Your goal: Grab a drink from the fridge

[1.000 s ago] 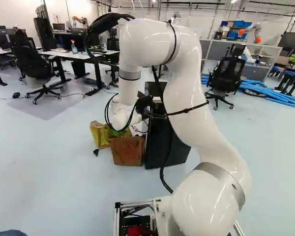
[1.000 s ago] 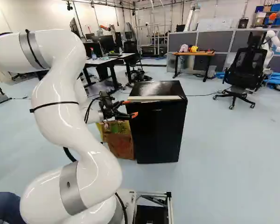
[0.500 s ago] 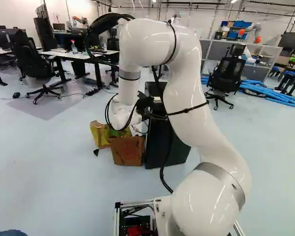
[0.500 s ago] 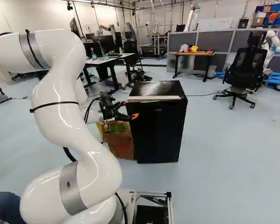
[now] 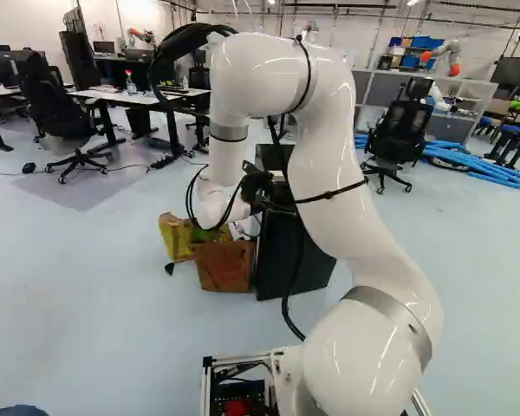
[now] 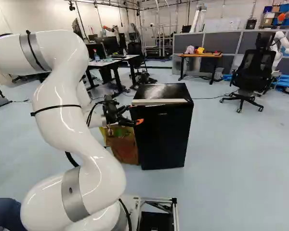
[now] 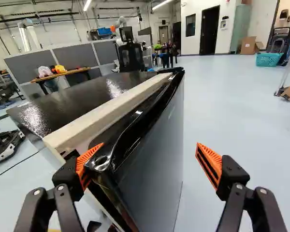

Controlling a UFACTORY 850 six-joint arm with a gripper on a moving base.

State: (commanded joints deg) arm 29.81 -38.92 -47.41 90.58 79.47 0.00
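The black, orange-padded claw (image 7: 150, 147) stood wide at the left edge of the glossy black, boxy fridge (image 6: 164, 134); too shallow a hook risked slipping off.

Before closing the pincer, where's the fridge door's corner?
In the wrist view, the door corner lies between the pincer's open fingers, beside the pad nearest the fridge top.

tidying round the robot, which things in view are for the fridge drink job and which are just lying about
For the job:
black fridge
gripper, open at the fridge door's edge

Just lying about:
brown bag or box beside the fridge
yellow bag next to that
black office chair
blue hoses
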